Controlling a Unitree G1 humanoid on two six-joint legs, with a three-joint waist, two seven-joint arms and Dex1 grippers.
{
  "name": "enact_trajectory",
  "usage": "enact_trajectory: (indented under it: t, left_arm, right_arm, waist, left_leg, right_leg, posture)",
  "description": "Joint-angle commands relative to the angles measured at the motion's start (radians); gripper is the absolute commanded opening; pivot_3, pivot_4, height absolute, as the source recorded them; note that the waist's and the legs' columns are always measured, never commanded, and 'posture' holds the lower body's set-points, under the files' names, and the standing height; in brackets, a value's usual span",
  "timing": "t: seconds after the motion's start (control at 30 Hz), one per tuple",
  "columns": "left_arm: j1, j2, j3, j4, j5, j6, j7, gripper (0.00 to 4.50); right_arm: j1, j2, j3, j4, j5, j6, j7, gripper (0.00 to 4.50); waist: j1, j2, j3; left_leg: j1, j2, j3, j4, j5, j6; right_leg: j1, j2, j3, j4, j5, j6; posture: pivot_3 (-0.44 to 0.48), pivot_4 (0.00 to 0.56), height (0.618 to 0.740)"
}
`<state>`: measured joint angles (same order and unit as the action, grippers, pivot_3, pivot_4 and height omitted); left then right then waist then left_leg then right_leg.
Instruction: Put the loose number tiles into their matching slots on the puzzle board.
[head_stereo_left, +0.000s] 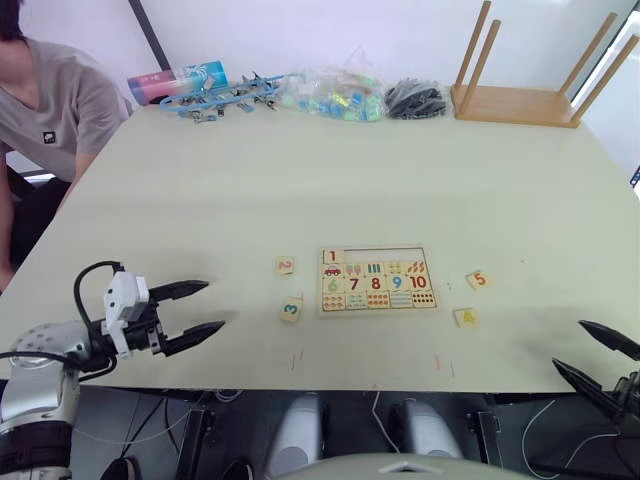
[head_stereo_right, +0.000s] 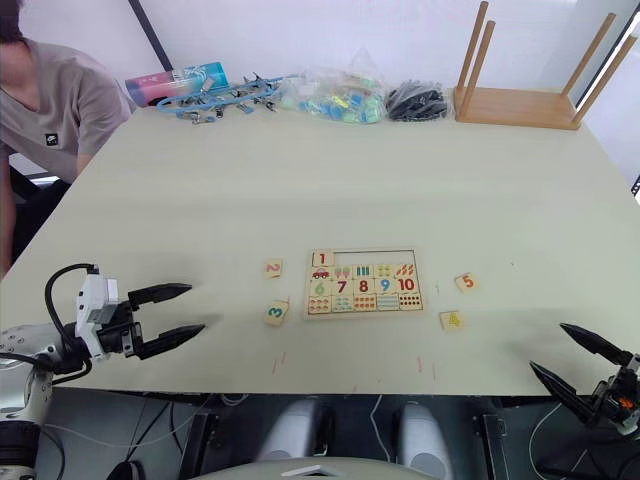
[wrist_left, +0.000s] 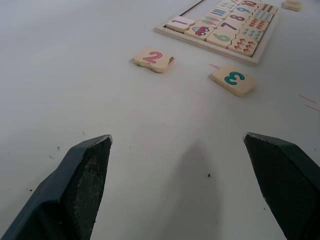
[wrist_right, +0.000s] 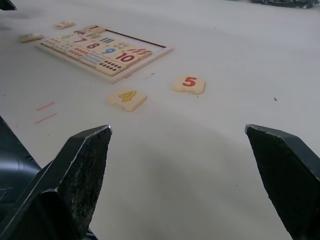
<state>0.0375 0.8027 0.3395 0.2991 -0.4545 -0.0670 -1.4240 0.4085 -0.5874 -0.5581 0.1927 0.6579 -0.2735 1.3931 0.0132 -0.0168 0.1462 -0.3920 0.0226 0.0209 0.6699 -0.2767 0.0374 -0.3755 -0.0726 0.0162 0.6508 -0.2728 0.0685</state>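
Tiles lie split to either side of the puzzle board (head_stereo_left: 378, 282), and that split decides which arm goes for which. The 2 tile (head_stereo_left: 285, 266) and the 3 tile (head_stereo_left: 291, 309) rest on the table (head_stereo_left: 300, 180) just off the board's left edge, forward and to the right of the left gripper (head_stereo_left: 195, 310), whose two black fingers stand wide apart above the table's near left part; the 3 is the nearer of the pair, but the 2 looks the likely first reach for that arm. The 5 tile (head_stereo_left: 479, 280) and the 4 tile (head_stereo_left: 465, 317) lie just off the board's right edge, forward and to the left of the right gripper (head_stereo_left: 598, 356), which hangs at the table's near right edge with its fingers likewise spread and empty. The 1 tile (head_stereo_left: 333, 256) already sits in the leftmost slot of the top row, and the four remaining slots (head_stereo_left: 385, 256) beside it are bare wood. Each loose tile is a small pale wooden square lying flat, digit up: 2 pink, 3 green, 4 yellow, 5 orange. The 3 sits turned slightly askew to the board.
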Motion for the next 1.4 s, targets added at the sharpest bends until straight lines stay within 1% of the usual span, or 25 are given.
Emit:
enact_trajectory:
  t: [0.03, 0.37, 0.47, 0.6, 0.73, 0.8, 1.07, 1.23, 1.4]
  left_arm:
    - [-0.024, 0.006, -0.003, 0.039, 0.002, -0.042, -0.020, 4.46]
    - [-0.097, 0.002, -0.041, 0.126, 0.011, -0.088, -0.063, 4.46]
    - [-0.161, -0.007, -0.075, 0.176, 0.030, -0.110, -0.087, 4.46]
    - [-0.282, -0.022, -0.137, 0.246, 0.057, -0.136, -0.129, 4.46]
    - [-0.404, -0.040, -0.193, 0.325, 0.094, -0.162, -0.162, 4.46]
    - [-0.466, -0.049, -0.227, 0.377, 0.123, -0.201, -0.183, 4.46]
    - [-0.717, -0.084, -0.384, 0.599, 0.202, -0.323, -0.190, 4.46]
    - [-0.811, -0.106, -0.485, 0.667, 0.213, -0.336, -0.190, 4.46]
    - [-0.854, -0.121, -0.558, 0.710, 0.238, -0.362, -0.190, 4.46]
  right_arm:
    - [-0.003, -0.019, -0.030, -0.010, 0.012, -0.020, 0.016, 4.50]
    - [-0.004, -0.001, -0.019, -0.045, 0.023, -0.022, 0.023, 4.50]
    - [0.018, 0.005, -0.009, -0.085, 0.040, -0.008, 0.042, 4.50]
    - [0.046, 0.008, -0.001, -0.172, 0.077, 0.035, 0.048, 4.50]
    - [0.060, 0.011, 0.012, -0.250, 0.093, 0.075, 0.029, 4.50]
    - [0.067, 0.017, 0.022, -0.282, 0.098, 0.096, 0.016, 4.50]
    - [0.051, 0.035, 0.040, -0.326, 0.088, 0.108, -0.017, 4.50]
    - [0.047, 0.043, 0.042, -0.341, 0.084, 0.102, -0.030, 4.50]
    - [0.042, 0.041, 0.033, -0.335, 0.079, 0.084, -0.028, 4.50]
  waist:
    - [0.000, 0.000, 0.000]
    - [0.001, 0.000, 0.000]
    - [0.002, 0.000, 0.000]
    - [0.002, -0.001, 0.000]
    - [-0.001, -0.001, 0.000]
    - [0.001, -0.001, 0.000]
    - [0.002, -0.001, 0.000]
    - [0.000, -0.002, 0.000]
    - [-0.001, -0.002, 0.000]
  left_leg:
    - [0.000, 0.000, 0.000, 0.000, 0.000, 0.000]
    - [0.000, 0.000, 0.000, 0.000, 0.000, 0.000]
    - [0.000, 0.000, 0.000, 0.000, 0.000, 0.000]
    - [-0.001, -0.001, 0.000, 0.000, 0.000, 0.000]
    - [-0.001, -0.001, 0.000, 0.000, 0.000, 0.000]
    - [-0.001, -0.001, 0.000, 0.000, 0.000, 0.000]
    - [-0.002, -0.005, -0.001, 0.001, 0.000, 0.000]
    - [-0.003, -0.005, -0.002, 0.002, 0.000, 0.000]
    - [-0.003, -0.005, -0.002, 0.002, 0.000, 0.000]
  right_leg:
    - [0.000, 0.000, 0.000, 0.000, 0.000, 0.000]
    - [0.000, 0.000, 0.000, 0.000, 0.000, 0.000]
    - [0.000, 0.000, 0.000, 0.000, 0.000, 0.000]
    - [0.000, 0.001, -0.001, 0.000, 0.000, 0.000]
    - [0.000, 0.001, 0.000, 0.000, 0.000, 0.000]
    - [0.000, 0.002, -0.001, 0.000, 0.000, 0.000]
    - [0.000, 0.002, -0.001, 0.000, 0.000, 0.001]
    - [0.000, 0.002, -0.001, 0.000, 0.000, 0.001]
    - [-0.001, 0.002, -0.001, 0.000, 0.000, 0.001]
  posture:
    - [0.000, 0.150, 0.740]
    - [0.000, 0.150, 0.740]
    - [0.000, 0.150, 0.740]
    - [0.000, 0.150, 0.740]
    - [0.000, 0.150, 0.740]
    - [0.000, 0.150, 0.740]
    - [0.000, 0.150, 0.740]
    - [0.000, 0.150, 0.740]
    - [0.000, 0.150, 0.740]
